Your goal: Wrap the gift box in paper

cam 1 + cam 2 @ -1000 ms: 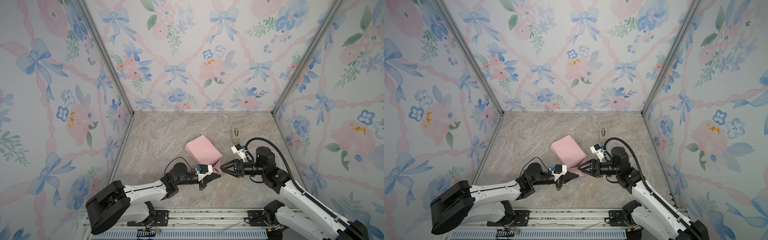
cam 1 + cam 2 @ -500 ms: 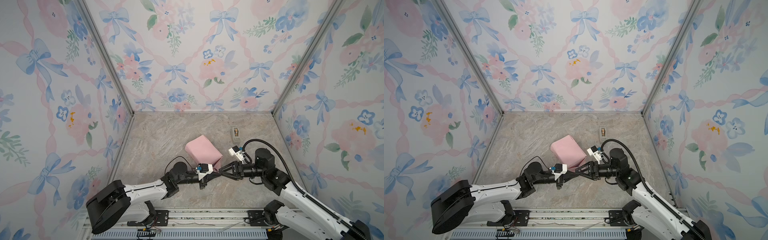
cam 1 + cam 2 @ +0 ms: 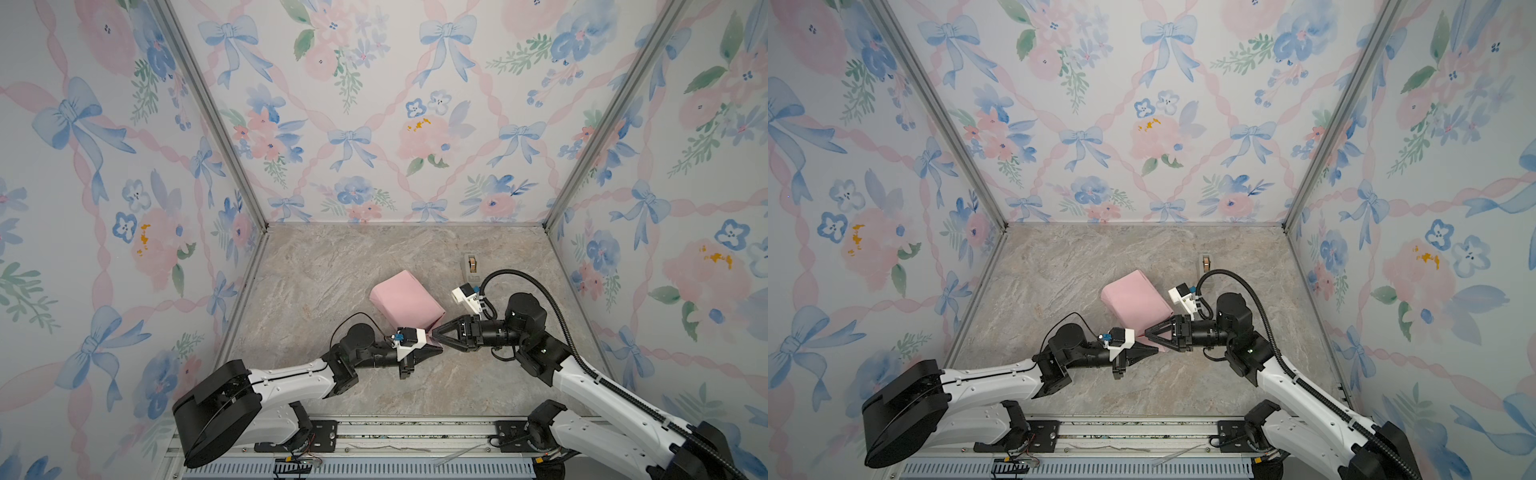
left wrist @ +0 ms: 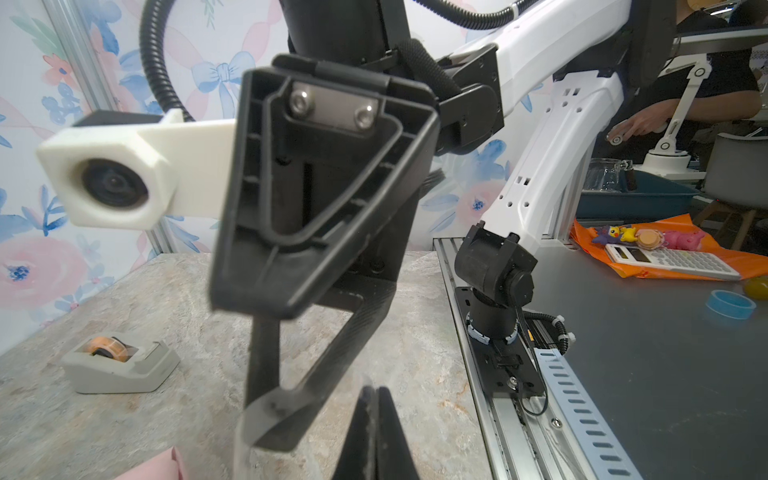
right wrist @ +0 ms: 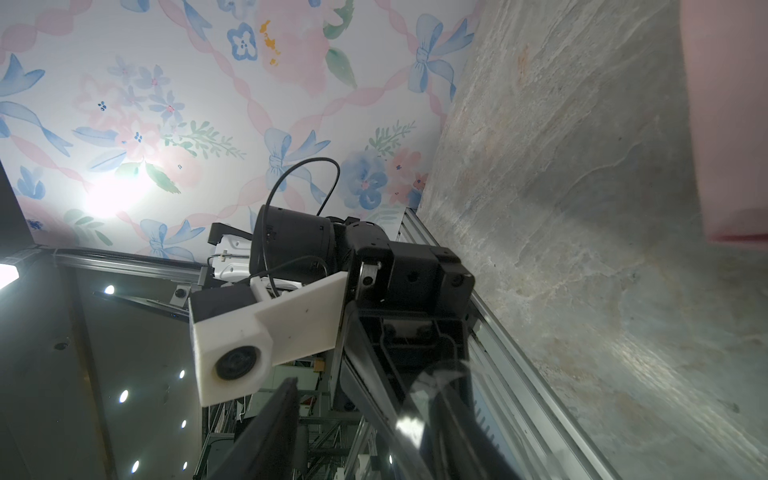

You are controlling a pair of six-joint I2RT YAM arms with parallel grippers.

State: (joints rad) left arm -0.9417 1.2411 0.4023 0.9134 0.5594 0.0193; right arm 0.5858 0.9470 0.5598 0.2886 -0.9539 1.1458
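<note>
Paper (image 3: 405, 301), pink side out, covers hidden gift box on desk (image 3: 332, 270). Left claw (image 3: 438, 351) clenched at box near corner, probably pinching tape strip (image 4: 266, 409) end. Right claw (image 3: 436, 332) released, facing it, strip stuck on one finger (image 4: 262, 353): handover for sealing, I judge.

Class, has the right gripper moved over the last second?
Yes. The right gripper has shifted slightly leftward in a top view, away from the fixed tape dispenser, toward the paper.

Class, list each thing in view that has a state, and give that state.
paper: wrapped into a block, pink side out
gift box: hidden under the paper
tape dispenser: upright, roll loaded
left gripper: shut
right gripper: open, clear tape strip clinging to it
</note>
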